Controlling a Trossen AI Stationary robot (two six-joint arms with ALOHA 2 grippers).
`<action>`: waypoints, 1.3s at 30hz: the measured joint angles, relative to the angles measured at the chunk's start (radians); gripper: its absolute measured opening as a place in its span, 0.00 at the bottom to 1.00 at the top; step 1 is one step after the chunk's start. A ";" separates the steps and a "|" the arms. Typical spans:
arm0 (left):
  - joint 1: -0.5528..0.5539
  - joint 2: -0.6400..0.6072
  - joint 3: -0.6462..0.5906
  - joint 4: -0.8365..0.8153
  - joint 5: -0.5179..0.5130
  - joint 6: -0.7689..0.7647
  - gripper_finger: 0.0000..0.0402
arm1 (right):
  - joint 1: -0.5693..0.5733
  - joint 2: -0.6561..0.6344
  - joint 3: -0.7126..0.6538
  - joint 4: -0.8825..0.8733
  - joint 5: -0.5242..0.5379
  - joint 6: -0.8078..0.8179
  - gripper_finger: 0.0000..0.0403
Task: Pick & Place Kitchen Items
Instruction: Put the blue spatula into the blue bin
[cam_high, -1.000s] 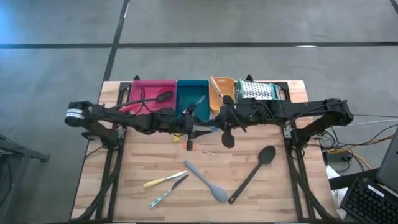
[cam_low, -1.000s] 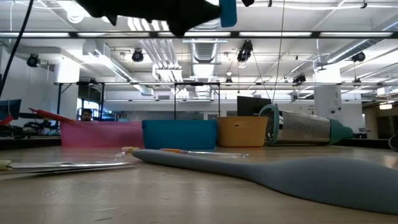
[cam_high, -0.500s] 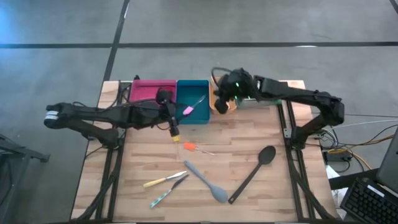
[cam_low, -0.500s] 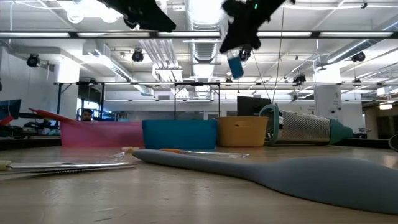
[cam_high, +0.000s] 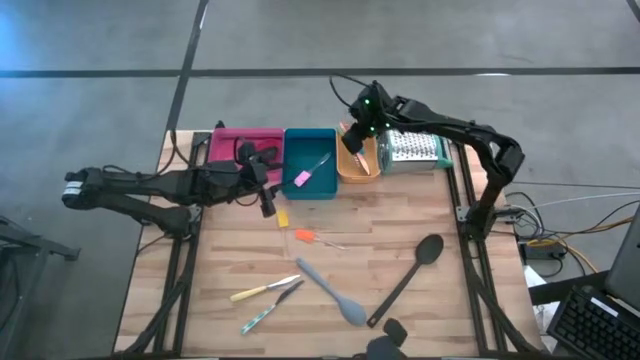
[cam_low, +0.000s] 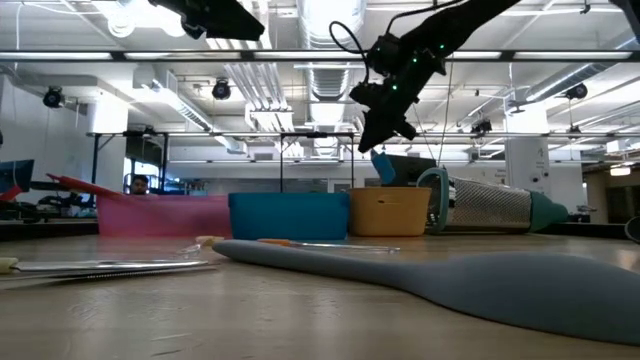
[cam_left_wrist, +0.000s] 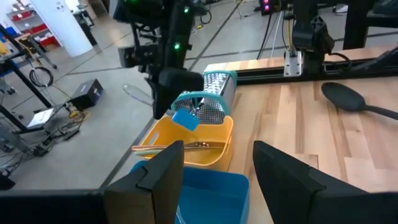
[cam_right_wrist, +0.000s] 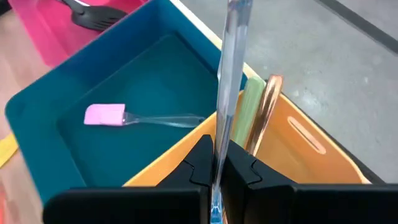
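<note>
Both arms are pulling apart since a second ago: the left gripper (cam_high: 262, 196), jaws parted and empty, is backing over the pink tray (cam_high: 228, 150), while the right gripper (cam_high: 354, 139) is pinching a clear-handled, blue-headed tool (cam_right_wrist: 227, 93) above the orange tray (cam_right_wrist: 292, 163). Light, stiff and slick; mid-handle suits it.

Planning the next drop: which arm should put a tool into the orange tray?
Right. Its gripper hangs over the orange tray, fingers shut on a clear-handled tool with a blue tip. The left gripper, fingers open and empty, sits near the pink tray.
</note>
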 joint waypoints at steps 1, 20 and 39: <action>0.000 0.000 0.000 0.000 -0.001 0.000 0.49 | 0.000 0.010 0.008 0.000 -0.002 -0.007 0.02; 0.000 -0.002 0.000 0.001 -0.065 0.021 0.49 | 0.178 0.094 0.013 0.617 -0.106 0.112 0.02; 0.001 -0.010 0.000 0.032 -0.068 0.010 0.49 | 0.252 0.268 -0.299 1.261 0.086 0.519 0.02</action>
